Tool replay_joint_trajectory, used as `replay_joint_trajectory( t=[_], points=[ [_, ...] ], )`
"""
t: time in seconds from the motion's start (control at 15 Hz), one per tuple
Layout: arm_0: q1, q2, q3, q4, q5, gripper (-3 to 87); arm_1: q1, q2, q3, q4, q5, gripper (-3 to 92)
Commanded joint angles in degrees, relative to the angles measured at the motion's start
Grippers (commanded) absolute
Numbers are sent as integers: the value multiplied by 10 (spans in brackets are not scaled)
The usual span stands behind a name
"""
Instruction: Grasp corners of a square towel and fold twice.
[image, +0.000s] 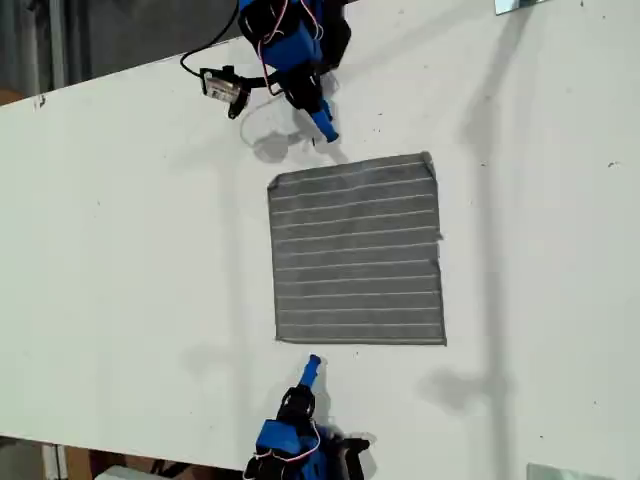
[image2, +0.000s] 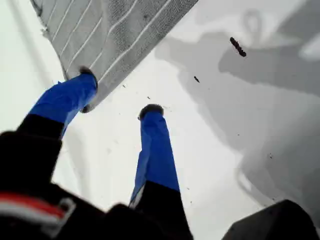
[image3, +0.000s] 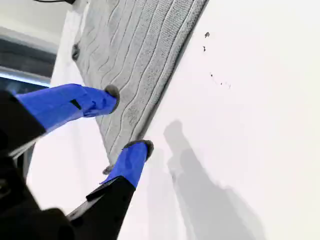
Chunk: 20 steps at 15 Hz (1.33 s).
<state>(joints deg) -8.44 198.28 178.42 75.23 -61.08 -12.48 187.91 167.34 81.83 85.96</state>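
The grey striped towel (image: 357, 250) lies flat and unfolded on the white table (image: 120, 260). My first gripper (image: 322, 125) hovers just beyond the towel's far edge in the exterior view, near the upper-left corner (image: 273, 184). In the first wrist view it is open (image2: 120, 95), with one fingertip (image2: 89, 79) over the towel's edge (image2: 110, 45) close to a corner. My second gripper (image: 312, 365) is just below the lower-left corner (image: 281, 339) in the exterior view. It is open (image3: 127, 120), straddling the towel's edge (image3: 130, 65) beside a corner (image3: 109, 169).
A small black-and-white module (image: 222, 88) on a black cable lies on the table at the exterior view's left of the first arm. Arm shadows fall across the table. The table's edge runs along the exterior view's top left and bottom.
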Motion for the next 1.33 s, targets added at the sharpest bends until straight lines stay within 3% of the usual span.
replay_joint_trajectory(
  t=[0.0,0.13,0.2,0.27,0.33,0.4,0.47,0.6,0.67,0.73,0.8,0.87,1.0,1.13,1.27],
  points=[
    [-61,4,-7,11,-284,276,89,4,-15,7,-9,-1],
    [-21,4,-5,9,-305,272,37,4,-16,7,-9,1],
    [-4,4,-4,7,-295,230,51,4,-23,8,-14,12],
    [3,4,-3,2,-268,79,75,4,-24,9,-9,29],
    [0,4,-8,11,-275,49,97,4,-24,7,-9,39],
    [-4,4,-14,4,-276,146,119,4,-20,9,-9,42],
    [-5,4,-6,-19,-283,79,127,4,-15,8,-9,45],
    [-11,4,1,-4,-365,95,123,4,-16,7,-9,46],
    [3,4,1,-4,-359,126,118,4,-17,7,-9,70],
    [7,4,1,-17,-351,112,94,5,-25,0,-14,164],
    [-27,4,-7,-43,-284,115,86,-11,-25,-76,-59,190],
    [-90,3,-25,-31,-221,118,100,-70,-62,-104,-89,200],
    [-209,-64,-50,-5,-124,126,117,-405,-278,-51,-118,233],
    [-221,-137,-68,-33,-101,122,73,-748,-548,51,-138,281],
    [-221,-93,-54,-11,-101,117,-4,-908,-722,156,-128,332]
  ],
)
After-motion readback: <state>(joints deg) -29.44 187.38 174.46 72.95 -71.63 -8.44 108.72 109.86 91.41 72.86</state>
